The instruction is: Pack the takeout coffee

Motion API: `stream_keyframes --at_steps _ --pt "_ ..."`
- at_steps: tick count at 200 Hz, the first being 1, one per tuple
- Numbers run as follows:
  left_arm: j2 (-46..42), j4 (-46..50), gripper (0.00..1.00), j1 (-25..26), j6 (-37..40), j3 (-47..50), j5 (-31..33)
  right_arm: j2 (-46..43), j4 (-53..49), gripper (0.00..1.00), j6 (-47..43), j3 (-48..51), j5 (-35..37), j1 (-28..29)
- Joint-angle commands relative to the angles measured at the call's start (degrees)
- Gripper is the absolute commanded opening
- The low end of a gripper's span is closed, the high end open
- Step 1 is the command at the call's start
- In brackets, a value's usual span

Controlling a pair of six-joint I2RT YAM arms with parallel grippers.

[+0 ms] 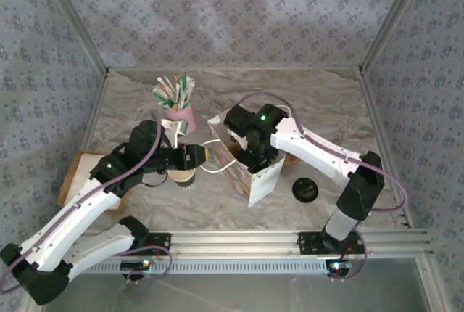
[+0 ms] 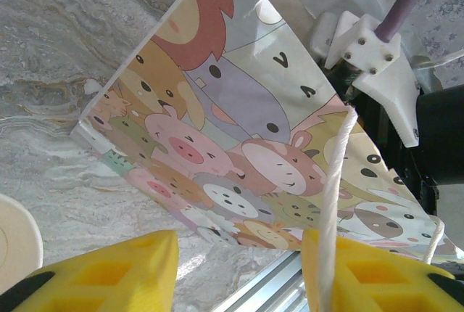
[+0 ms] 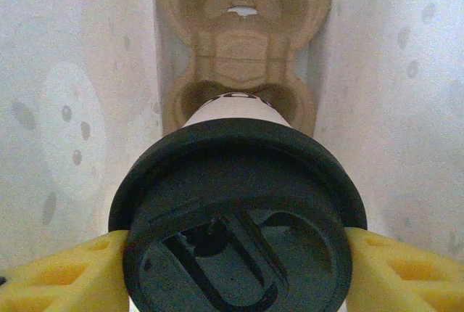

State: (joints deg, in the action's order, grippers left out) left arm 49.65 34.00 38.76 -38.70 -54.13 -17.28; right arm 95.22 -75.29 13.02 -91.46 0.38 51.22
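Cardboard carrier (image 3: pixel 243 51) inside bag (image 3: pixel 72 72) | black-lidded cup (image 3: pixel 235 210) over carrier slot

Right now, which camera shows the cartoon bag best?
Left wrist: the bag shows its printed side close and sharp. Top external has it small, partly under the right arm. Right wrist sees its white inner walls around the lidded cup.

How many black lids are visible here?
2. One lid sits on the cup in the right gripper; a loose lid lies on the table, right of the bag. More may be hidden.
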Motion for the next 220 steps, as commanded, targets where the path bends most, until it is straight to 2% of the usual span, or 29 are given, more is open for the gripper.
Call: stream_keyframes --at_steps 1,129,220 --pt "-0.31 -1.3 0.48 0.35 -0.28 -0.36 -0.04 -1.44 0.31 0.68 -0.8 0.97 -0.84 -0.34" --pt "-0.3 -1.4 0.48 0.33 -0.37 -0.35 0.21 -0.17 1.37 0.68 -0.8 3.04 -2.72 -0.94" --pt "-0.34 -1.41 0.48 0.38 -0.33 -0.44 0.39 1.1 -1.52 0.68 -0.55 1.86 -3.59 -1.37"
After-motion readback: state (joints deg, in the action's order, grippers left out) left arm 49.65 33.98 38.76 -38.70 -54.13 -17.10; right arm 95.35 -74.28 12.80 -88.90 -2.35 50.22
